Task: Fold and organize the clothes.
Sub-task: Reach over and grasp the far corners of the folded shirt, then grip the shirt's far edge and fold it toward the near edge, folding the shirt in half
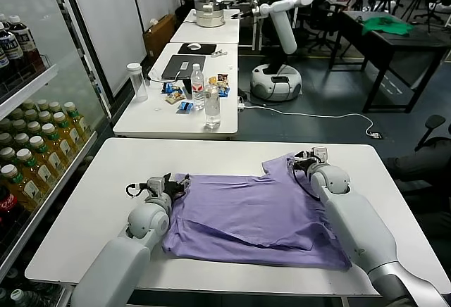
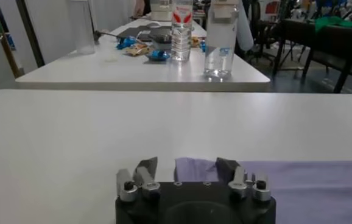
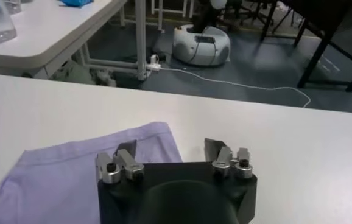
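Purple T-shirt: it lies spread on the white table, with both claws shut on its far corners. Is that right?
Not quite. Both wrist views show the left claw and right claw open at the purple T-shirt's far corners on the white table.

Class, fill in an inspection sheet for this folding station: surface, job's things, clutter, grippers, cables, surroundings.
Surface: white table, bare around the shirt.
Job's things: purple T-shirt lying flat, lower hem rumpled.
Clutter: nothing seen on this table.
Grippers: left gripper open at the shirt's left corner; right gripper open at its far right corner.
Cables: white cable on the floor beyond.
Surroundings: second table with bottles and snacks; drinks fridge on the left; another robot behind.
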